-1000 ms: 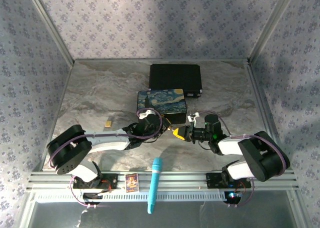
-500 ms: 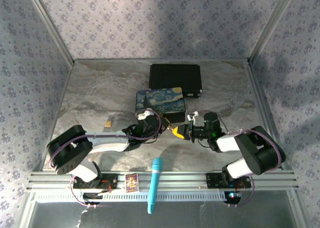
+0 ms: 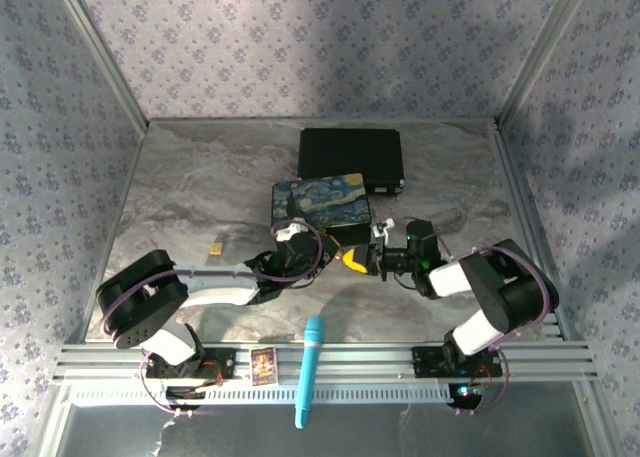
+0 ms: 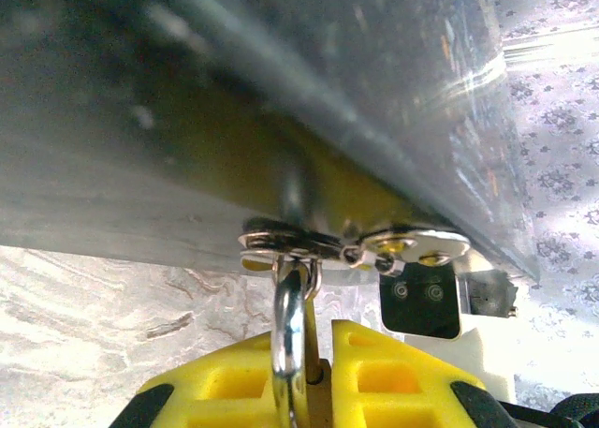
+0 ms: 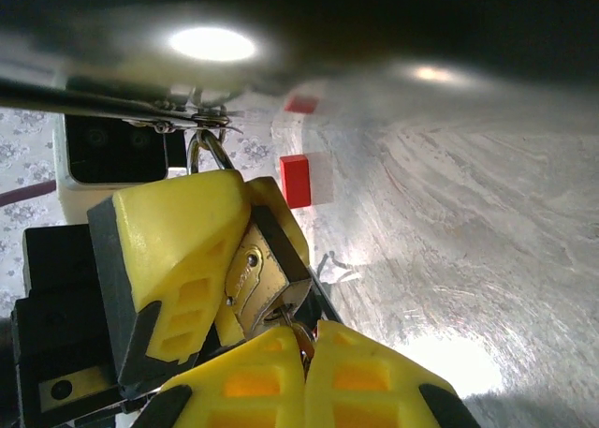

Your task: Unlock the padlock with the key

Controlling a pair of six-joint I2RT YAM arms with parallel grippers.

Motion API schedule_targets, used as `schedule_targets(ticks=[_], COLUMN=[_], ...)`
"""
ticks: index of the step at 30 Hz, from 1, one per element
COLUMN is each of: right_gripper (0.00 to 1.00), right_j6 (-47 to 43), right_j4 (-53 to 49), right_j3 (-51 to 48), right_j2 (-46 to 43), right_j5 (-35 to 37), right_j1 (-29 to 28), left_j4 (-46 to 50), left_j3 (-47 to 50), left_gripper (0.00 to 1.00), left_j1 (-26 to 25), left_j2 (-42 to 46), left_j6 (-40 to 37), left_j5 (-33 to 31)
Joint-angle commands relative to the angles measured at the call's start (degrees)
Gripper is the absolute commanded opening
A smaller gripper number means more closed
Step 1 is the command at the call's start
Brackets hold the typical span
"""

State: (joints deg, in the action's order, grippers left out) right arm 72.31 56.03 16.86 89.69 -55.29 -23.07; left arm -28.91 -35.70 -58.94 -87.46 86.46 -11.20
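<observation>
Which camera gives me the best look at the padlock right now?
Right wrist: the padlock shows its brass body close and sharp between yellow fingers. Left wrist catches its shackle through the box hasp; from top external it is too small to make out.

1 padlock point(image 5: 255, 276), 1 painted box point(image 3: 322, 199), 1 black case point(image 3: 350, 155), 1 yellow block point(image 3: 217, 245) and perhaps 1 key point(image 5: 299, 333) are counted.

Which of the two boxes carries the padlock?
The painted box, with the swirling blue-and-yellow lid; the padlock hangs from its hasp. The plain black box lies behind it.
</observation>
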Motion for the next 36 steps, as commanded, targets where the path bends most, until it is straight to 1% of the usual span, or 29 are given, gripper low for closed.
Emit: schedule_targets(ticks=[1, 4, 8, 12, 15, 16, 19, 20, 23, 25, 28, 31, 33, 35, 36], right_gripper=[0.00, 0.00, 0.00, 0.00, 0.00, 0.01, 0.11, 0.17, 0.31, 0.35, 0.39, 0.46, 0.51, 0.57, 0.64], right_j6=[0.46, 0.35, 0.79, 3.15, 3.07, 2.69, 0.49, -0.82, -8.28, -14.79, -27.33, -33.70, -35.83, -39.53, -41.30], right_j4=[4.08, 3.96, 3.62, 5.22, 4.81, 4.11, 0.69, -1.68, -15.48, -29.41, -52.02, -60.19, -62.92, -66.19, -68.09], right_j3=[2.35, 3.26, 4.81, 5.26, 5.90, 5.83, 4.05, 3.29, 2.39, 2.77, 5.96, 7.20, 7.77, 9.02, 10.16], right_j2=[1.16, 1.55, 0.30, -0.21, 0.30, 0.23, -1.02, -2.19, -7.16, -10.92, -16.18, -18.33, -19.42, -21.01, -22.19], right_j5=[3.41, 3.80, 6.79, 10.13, 10.66, 10.52, 11.63, 12.38, 15.39, 18.58, 25.94, 28.28, 29.65, 33.89, 37.92], right_j1=[-0.02, 0.63, -1.56, -4.41, -5.40, -5.16, -4.41, -4.25, -5.00, -5.96, -8.35, -9.24, -10.04, -12.02, -13.87], left_j4=[-7.82, -6.69, -4.62, -7.76, -9.11, -8.69, -3.88, -0.57, 7.70, 8.68, 8.32, 9.11, 8.93, 8.66, 8.66], left_j3=[-1.95, -1.89, -2.14, -1.36, -1.52, -1.56, -1.81, -2.33, -3.66, -3.07, -1.83, -2.30, -2.19, -1.87, -1.83], left_gripper=[0.00, 0.00, 0.00, 0.00, 0.00, 0.00, 0.00, 0.00, 0.00, 0.00, 0.00, 0.00, 0.00, 0.00, 0.00], left_j1=[-2.61, -3.35, -3.99, -4.06, -4.17, -4.17, -3.84, -3.54, -2.21, -1.23, -0.13, -0.12, -0.37, -0.39, -0.39], left_j2=[0.25, 0.44, -0.36, -3.13, -4.68, -4.58, -3.29, -2.63, -1.88, -2.04, -2.69, -3.10, -3.15, -3.24, -3.20], left_j6=[0.36, 0.65, 1.29, 3.93, 4.78, 4.84, 4.65, 4.76, 5.68, 6.91, 8.67, 8.68, 8.97, 9.20, 9.13], left_j5=[8.79, 8.66, 8.22, 8.48, 8.76, 8.58, 7.11, 6.70, 5.77, 5.54, 5.60, 5.89, 5.75, 5.58, 5.59])
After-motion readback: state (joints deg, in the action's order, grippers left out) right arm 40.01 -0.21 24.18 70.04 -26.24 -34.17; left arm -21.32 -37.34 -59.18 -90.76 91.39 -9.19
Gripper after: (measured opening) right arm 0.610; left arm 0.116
